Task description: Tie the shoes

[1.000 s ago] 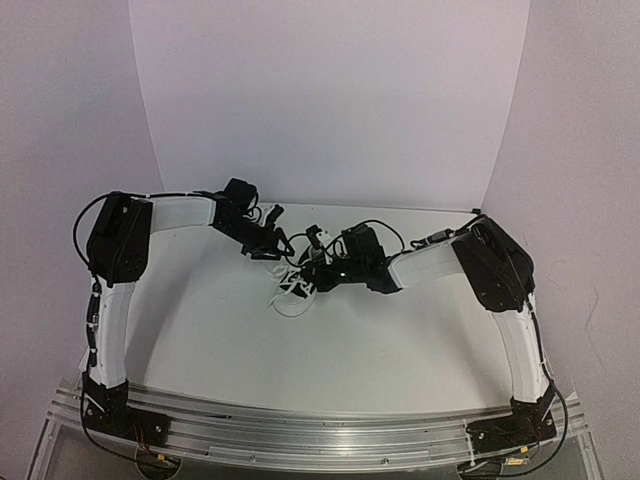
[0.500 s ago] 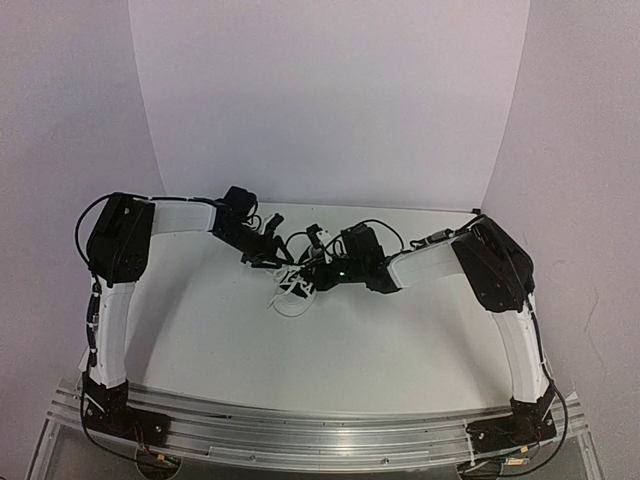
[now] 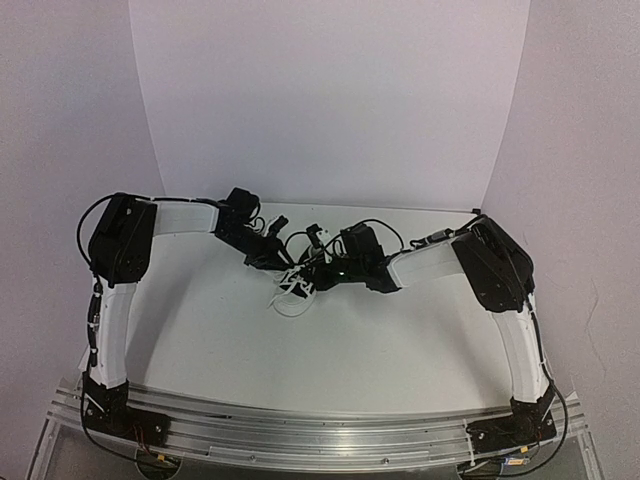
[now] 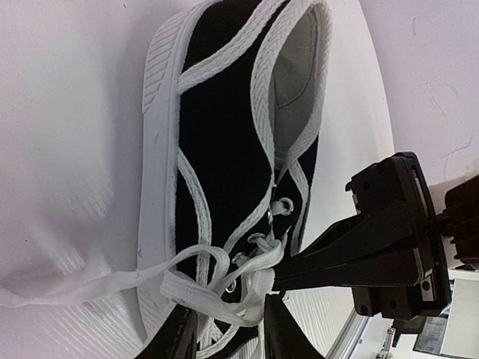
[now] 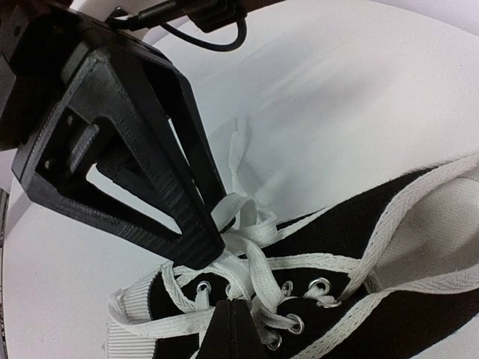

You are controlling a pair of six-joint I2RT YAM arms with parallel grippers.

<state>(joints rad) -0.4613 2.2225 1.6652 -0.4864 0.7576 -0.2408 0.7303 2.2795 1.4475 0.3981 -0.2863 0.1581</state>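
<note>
Gathering the laces (image 4: 193, 286) of the sneaker (image 4: 224, 149), set on the table (image 3: 400, 330), is judged underway: the right gripper (image 5: 233, 318) is closed on them, the left gripper (image 4: 228, 321) parted around them. Left closure is called for next.

Even soft light, fairly sharp wrist close-ups

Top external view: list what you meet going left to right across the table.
In order: left arm's black elbow → left tool → right tool → right arm's black elbow. The sneaker lies under both tool tips, so it is left out.
</note>
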